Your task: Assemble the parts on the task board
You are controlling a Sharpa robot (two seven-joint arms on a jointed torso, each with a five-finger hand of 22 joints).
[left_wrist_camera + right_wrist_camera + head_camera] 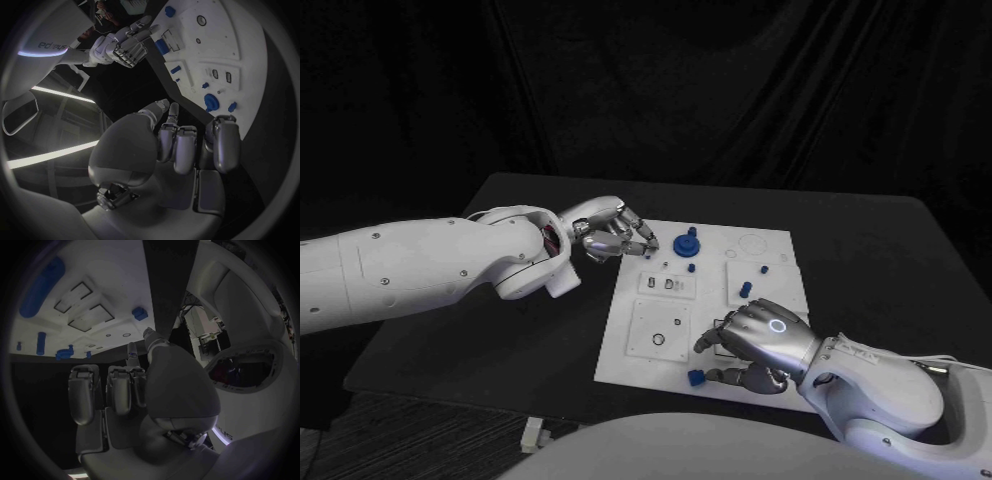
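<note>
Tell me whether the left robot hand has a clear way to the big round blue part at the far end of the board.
Probably yes. The left robot hand hovers just beside the round blue part, with only bare task board between them. The right robot hand is at the near end, out of the way.

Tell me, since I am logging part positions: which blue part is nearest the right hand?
The small blue block at the board's near edge, beside the right hand's fingers. The other blue parts lie farther up the board.

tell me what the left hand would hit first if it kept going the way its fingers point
Probably the round blue knob-shaped part standing on the white task board. The silver left hand hovers at the board's far left corner, fingers aimed toward it; height above the board is unclear.
</note>
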